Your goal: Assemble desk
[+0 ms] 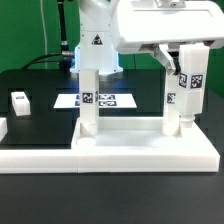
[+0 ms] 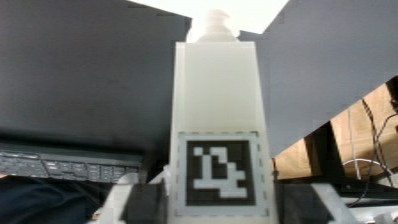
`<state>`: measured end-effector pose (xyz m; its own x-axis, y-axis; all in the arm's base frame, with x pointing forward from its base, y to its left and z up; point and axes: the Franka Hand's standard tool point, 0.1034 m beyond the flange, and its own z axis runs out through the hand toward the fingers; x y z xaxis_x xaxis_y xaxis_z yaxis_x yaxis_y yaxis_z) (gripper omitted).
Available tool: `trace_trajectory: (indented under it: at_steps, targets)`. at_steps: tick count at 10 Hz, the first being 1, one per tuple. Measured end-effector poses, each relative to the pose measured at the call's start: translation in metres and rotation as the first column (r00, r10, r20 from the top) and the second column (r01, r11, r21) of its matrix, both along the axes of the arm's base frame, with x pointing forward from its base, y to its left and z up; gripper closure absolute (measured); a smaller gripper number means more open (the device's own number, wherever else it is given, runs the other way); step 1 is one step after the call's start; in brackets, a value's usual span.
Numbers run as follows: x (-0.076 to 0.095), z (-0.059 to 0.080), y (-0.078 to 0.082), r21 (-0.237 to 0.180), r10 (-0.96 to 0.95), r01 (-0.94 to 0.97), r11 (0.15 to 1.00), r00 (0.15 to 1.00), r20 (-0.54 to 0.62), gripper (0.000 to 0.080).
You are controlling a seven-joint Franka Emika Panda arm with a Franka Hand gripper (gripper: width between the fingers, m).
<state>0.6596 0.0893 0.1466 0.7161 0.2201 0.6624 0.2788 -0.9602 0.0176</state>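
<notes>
A robotics lab. A black table (image 1: 40,110) stands before a green screen (image 1: 25,30). At the table's far side, an arm (image 1: 97,30) bears a warning sticker. On the table lies a marker board (image 1: 110,100), and a leg (image 1: 187,100) carries similar tags. Past the table's edge sit a keyboard (image 2: 63,165) and cables (image 2: 365,150).

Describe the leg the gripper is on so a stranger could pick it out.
Start at the broad white tabletop in the foreground; three white legs stand upright on it. The wanted leg is toward the exterior view's right, its top in the gripper, while the other two legs stand free.
</notes>
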Motion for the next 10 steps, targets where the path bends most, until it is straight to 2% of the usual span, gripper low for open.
trace_trajectory:
  at_steps: [5, 10]
  targets:
    - [-0.006, -0.017, 0.003, 0.004, 0.004, -0.004, 1.0, 1.0, -0.026, 0.0509]
    - [-0.007, -0.02, -0.002, 0.001, -0.001, 0.001, 1.0, 1.0, -0.03, 0.0509]
